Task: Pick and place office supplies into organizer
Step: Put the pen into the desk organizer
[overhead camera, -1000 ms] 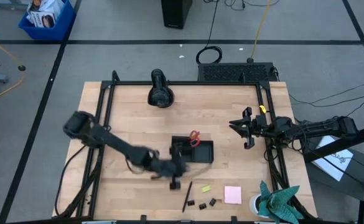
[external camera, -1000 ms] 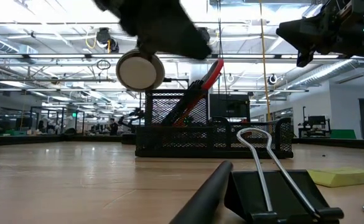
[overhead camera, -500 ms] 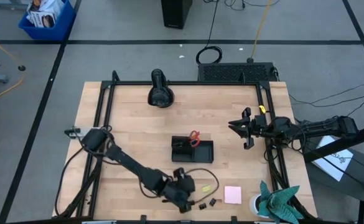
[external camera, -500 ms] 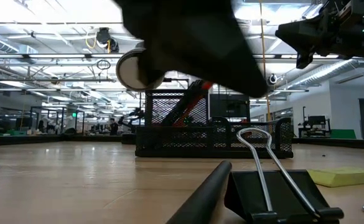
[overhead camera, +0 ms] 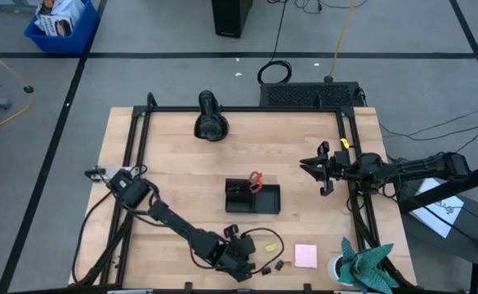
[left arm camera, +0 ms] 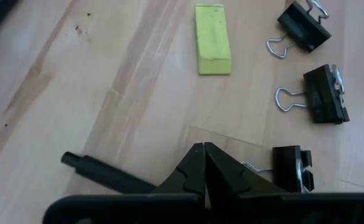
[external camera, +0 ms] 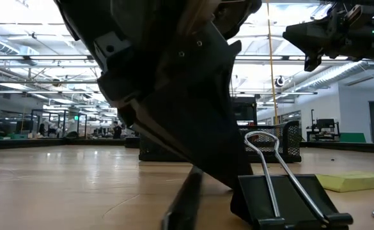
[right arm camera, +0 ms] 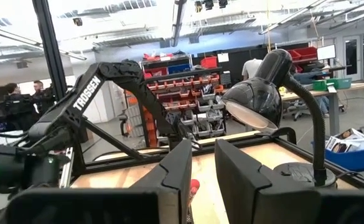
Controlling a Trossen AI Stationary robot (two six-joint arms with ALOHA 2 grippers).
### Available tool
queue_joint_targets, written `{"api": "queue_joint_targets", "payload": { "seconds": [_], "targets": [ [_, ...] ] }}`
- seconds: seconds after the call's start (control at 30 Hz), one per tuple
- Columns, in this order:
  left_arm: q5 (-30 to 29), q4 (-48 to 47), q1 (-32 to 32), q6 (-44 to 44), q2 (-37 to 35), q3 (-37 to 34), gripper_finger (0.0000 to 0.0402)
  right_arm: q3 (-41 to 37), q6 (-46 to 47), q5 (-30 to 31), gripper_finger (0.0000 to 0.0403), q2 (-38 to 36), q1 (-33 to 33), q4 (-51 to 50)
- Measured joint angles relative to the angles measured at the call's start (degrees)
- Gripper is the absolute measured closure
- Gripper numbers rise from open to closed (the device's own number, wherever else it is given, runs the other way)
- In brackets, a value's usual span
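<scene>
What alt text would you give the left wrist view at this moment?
The left gripper, fingertips pressed together, is low over the wooden table at a black pen that runs behind the fingers. Ahead lie a small yellow-green piece and three black binder clips, all loose on the wood.

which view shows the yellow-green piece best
The left wrist view: the yellow-green piece lies flat, fully visible on bare wood. The high view shows a tiny speck; the low view only its edge; the right wrist view misses it.
</scene>
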Motion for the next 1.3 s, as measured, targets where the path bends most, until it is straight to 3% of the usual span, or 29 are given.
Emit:
{"api": "queue_joint_targets", "payload": {
  "seconds": [0.63, 0.9, 1.3],
  "targets": [
    [2.16, -14.47, -3.76, -5.6, 0.25, 0.17, 0.0387, 0.0, 0.31, 0.02, 0.0339, 0.17, 0.0, 0.41],
    [2.9, -11.45, -3.73, -4.61, 0.19, -0.18, 0.0396, 0.0, 0.0, 0.02, 0.0339, 0.17, 0.0, 0.42],
    [2.78, -12.43, -7.68, -11.85, 0.28, -0.09, 0.0395, 0.0, -0.09, 0.04, 0.0339, 0.2, -0.02, -0.04]
  ]
}}
